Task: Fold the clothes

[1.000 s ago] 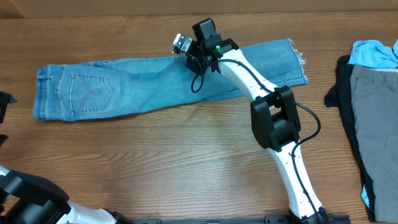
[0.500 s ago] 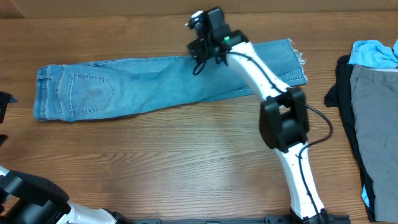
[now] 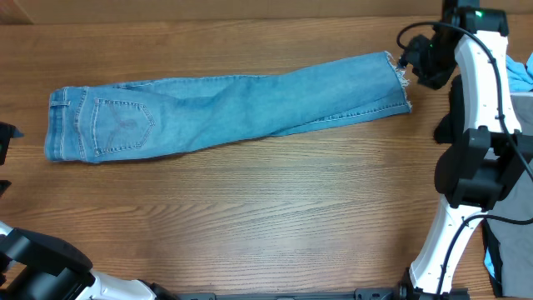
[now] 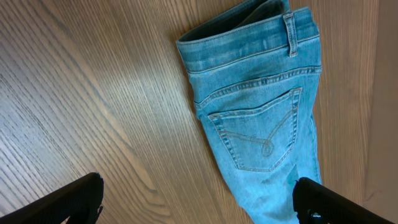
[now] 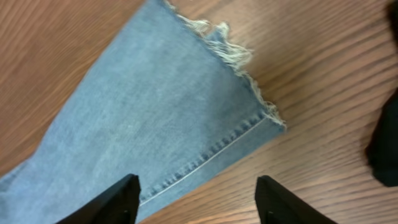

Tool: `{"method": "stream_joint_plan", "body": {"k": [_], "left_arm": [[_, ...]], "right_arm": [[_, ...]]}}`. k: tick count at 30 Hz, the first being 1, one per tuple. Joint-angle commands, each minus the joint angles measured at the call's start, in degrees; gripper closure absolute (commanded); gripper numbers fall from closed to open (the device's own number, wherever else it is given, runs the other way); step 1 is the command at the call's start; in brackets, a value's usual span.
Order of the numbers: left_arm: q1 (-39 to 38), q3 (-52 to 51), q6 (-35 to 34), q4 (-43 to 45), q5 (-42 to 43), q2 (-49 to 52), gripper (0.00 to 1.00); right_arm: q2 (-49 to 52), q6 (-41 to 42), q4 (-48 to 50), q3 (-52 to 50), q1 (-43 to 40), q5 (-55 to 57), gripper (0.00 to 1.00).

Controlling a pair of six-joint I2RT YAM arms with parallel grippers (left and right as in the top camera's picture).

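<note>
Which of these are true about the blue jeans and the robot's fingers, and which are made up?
1. The faded light-blue denim jeans lie stretched long across the brown wooden table. True.
2. The right arm's fingers are squeezing the frayed hem. False: they stand apart above the leg end, holding nothing.
3. The stitched back pocket faces up. True.
4. The left arm's fingers are pinched shut. False: they are wide open, holding nothing.
</note>
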Motion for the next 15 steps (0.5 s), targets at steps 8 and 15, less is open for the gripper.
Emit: {"method": "stream_joint_plan", "body": {"k": [8,15], "left_arm": [[-0.2,0.7,-0.4,0.2,0.6,-1.0,0.00],[-0.2,0.7,-0.4,0.2,0.6,-1.0,0.00]], "right_arm": [[0.1,14.3,10.2,-14.1,1.8,-9.3,0.40],[0.2,20.9,16.6,-21.0,3.3,-8.5,0.40]]}}
